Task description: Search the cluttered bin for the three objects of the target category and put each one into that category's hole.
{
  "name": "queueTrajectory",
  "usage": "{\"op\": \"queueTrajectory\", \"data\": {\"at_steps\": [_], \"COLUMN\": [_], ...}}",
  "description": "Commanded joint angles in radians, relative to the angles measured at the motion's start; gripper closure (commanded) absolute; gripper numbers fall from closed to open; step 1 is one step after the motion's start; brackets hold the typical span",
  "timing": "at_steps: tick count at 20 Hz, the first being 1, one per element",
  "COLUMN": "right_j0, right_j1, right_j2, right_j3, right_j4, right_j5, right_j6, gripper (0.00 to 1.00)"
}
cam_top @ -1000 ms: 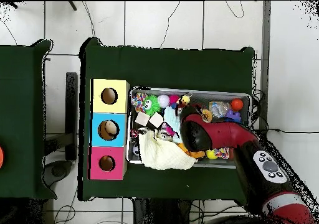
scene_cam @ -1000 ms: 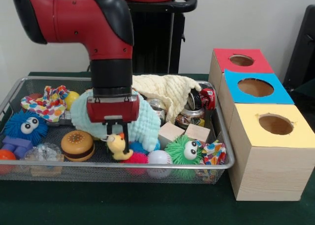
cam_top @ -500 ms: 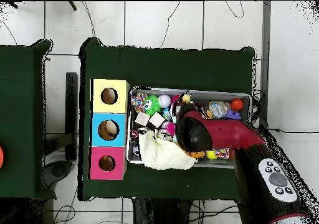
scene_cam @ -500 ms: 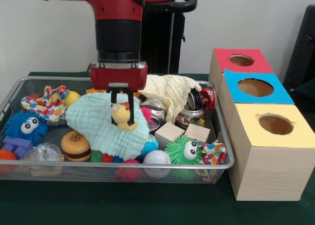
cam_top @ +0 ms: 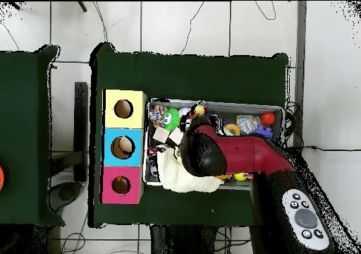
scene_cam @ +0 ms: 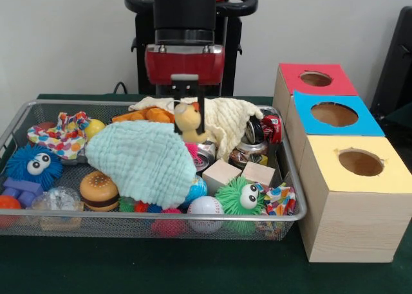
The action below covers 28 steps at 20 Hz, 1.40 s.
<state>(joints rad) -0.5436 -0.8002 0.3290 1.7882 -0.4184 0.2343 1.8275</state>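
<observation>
My gripper (scene_cam: 188, 128) is shut on a small yellow duck toy (scene_cam: 187, 117) and holds it in the air over the front middle of the wire bin (scene_cam: 20, 116). To the right stand three wooden boxes with round holes: the red-topped box (scene_cam: 315, 79) farthest, the blue-topped box (scene_cam: 333, 114) in the middle, and the yellow-topped box (scene_cam: 360, 162) nearest. In the overhead view the red arm (cam_top: 211, 154) hides most of the gripper, but the duck shows at its edge; the yellow box (cam_top: 123, 109), blue box (cam_top: 123, 147) and red box (cam_top: 120, 185) sit left of the bin (cam_top: 233, 104).
The bin holds a light blue cloth (scene_cam: 145, 160), a burger toy (scene_cam: 101, 190), a blue fuzzy monster (scene_cam: 33, 165), a green fuzzy monster (scene_cam: 241, 197), two wooden blocks (scene_cam: 222, 174), a white ball (scene_cam: 207, 207), a spotted cloth (scene_cam: 61, 134), a can (scene_cam: 270, 128) and a jar (scene_cam: 248, 154).
The gripper lifted the duck out from the bin's front, then carried it up and to the right, still over the front of the bin. The light blue cloth is now uncovered.
</observation>
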Motion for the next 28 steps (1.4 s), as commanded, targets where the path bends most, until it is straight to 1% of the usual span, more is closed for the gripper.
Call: {"op": "queueTrajectory", "data": {"at_steps": [1, 5, 11, 15, 16, 23, 28], "right_j0": [0.077, 0.116, 0.19, 0.251, 0.276, 0.369, 0.458], "right_j1": [-0.059, -0.068, -0.091, -0.109, -0.111, -0.134, -0.172], "right_j2": [-0.073, -0.107, -0.177, -0.233, -0.259, -0.345, -0.418], "right_j3": [0.086, 0.093, 0.137, 0.164, 0.163, 0.21, 0.241], "right_j4": [0.103, 0.14, 0.21, 0.249, 0.259, 0.343, 0.389], "right_j5": [0.18, 0.19, 0.199, 0.2, 0.212, 0.208, 0.233], "right_j6": [0.176, 0.194, 0.243, 0.268, 0.284, 0.312, 0.333], "gripper": [1.0, 1.0, 1.0, 1.0, 1.0, 1.0, 1.0]}}
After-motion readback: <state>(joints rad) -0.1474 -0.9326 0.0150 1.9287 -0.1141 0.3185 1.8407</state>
